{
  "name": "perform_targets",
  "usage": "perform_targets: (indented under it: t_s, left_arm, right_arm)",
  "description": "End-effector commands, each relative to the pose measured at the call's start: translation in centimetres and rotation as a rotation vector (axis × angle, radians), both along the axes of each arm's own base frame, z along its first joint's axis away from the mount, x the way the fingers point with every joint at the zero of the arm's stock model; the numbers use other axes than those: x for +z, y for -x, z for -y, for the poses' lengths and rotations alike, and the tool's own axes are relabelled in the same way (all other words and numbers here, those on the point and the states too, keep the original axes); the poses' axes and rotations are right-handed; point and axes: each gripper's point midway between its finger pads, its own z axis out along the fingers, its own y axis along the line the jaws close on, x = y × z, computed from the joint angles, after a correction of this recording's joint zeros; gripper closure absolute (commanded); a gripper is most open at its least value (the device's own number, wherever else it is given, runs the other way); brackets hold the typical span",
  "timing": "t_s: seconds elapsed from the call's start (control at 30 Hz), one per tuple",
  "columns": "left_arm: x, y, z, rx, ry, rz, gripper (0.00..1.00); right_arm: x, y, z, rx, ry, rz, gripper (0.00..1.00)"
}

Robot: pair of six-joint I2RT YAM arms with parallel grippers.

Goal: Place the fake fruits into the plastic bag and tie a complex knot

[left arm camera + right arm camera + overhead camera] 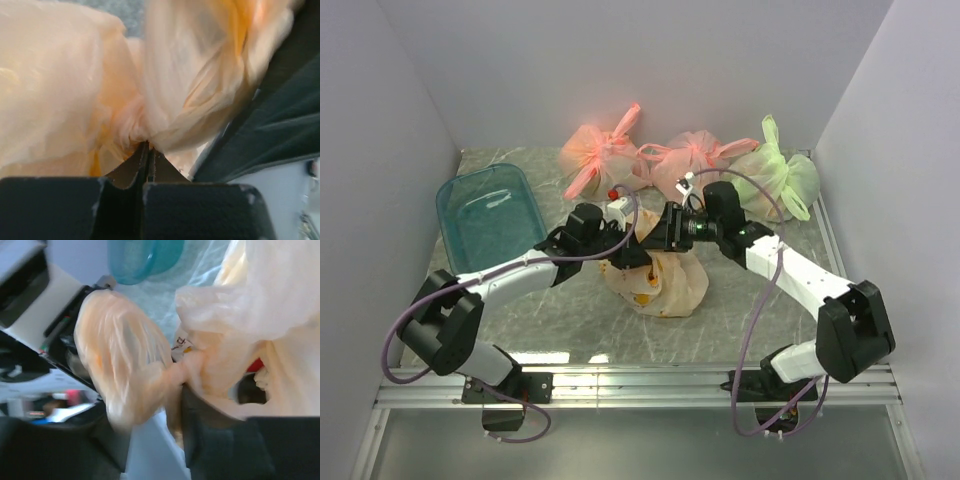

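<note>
The plastic bag (658, 283) sits in the middle of the table (760, 300), a soft peach heap with little yellow marks on it. Both arms meet at its top, on the 12 o'clock side of the heap.

The left gripper (148, 150) comes in from 9 o'clock. Its two jaws are pressed tight together and pinch a twisted bit of the bag right at their tips. In the left wrist view the thin plastic puffs out big on both sides of that pinch.

The right gripper (145, 410) comes in from 2 o'clock. Its jaws stand apart with a gap between them. A strip of the bag hangs down through the gap and touches one finger (200, 430). This view is blurry.

One of the fake fruits (256, 365), a red one, shows inside the bag.

A blue-green tub (490, 215) lies at 10 o'clock from the bag. Two pink tied bags (600, 155) sit at 12 o'clock by the back wall, and a green tied bag (775, 178) sits at 2 o'clock
</note>
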Motion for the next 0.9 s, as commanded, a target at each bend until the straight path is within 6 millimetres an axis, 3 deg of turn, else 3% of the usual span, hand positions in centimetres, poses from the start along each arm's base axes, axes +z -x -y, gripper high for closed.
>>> perform_targets:
  t_s: [0.0,0.03,0.1,0.13,0.3,0.33,0.37,0.47,0.63,0.77,0.87]
  left_arm:
    - [2.1,1.2,1.5,-0.085,0.116,-0.022,1.00]
    - [2.0,1.2,1.5,-0.088,0.115,-0.025,1.00]
    - [2.1,1.0,1.7,-0.088,0.116,-0.023,1.00]
    - [2.0,0.9,1.7,-0.087,0.113,-0.020,1.00]
    - [1.5,0.6,1.5,-0.071,0.092,-0.022,1.00]
    - [1.3,0.6,1.4,-0.066,0.081,-0.029,1.00]
    - [1.1,0.6,1.4,-0.063,0.073,-0.031,1.00]
    - [0.4,0.2,1.1,-0.039,0.043,-0.041,1.00]
    - [-0.6,-0.6,1.2,-0.014,0.003,-0.042,1.00]
    - [-0.8,-1.3,1.5,-0.006,-0.005,-0.050,1.00]
    - [-0.7,-1.5,1.7,-0.008,0.005,-0.049,1.00]
  right_arm:
    - [0.8,0.6,2.7,0.131,0.222,0.275,0.44]
    - [0.8,0.9,3.1,0.158,0.243,0.299,0.24]
    - [0.8,1.6,4.3,0.209,0.313,0.338,0.21]
    - [0.8,1.8,4.7,0.226,0.334,0.355,0.06]
    - [1.9,2.1,7.1,0.238,0.396,0.432,0.04]
    - [2.4,1.0,8.3,0.189,0.391,0.433,0.04]
    - [3.0,0.4,9.0,0.154,0.371,0.438,0.08]
    - [5.2,-1.7,10.3,0.059,0.238,0.482,0.31]
    - [4.3,-4.6,8.5,0.108,0.211,0.573,0.81]
    - [2.5,-5.9,6.8,0.212,0.235,0.611,0.93]
    - [-0.9,-5.6,6.0,0.314,0.286,0.555,0.95]
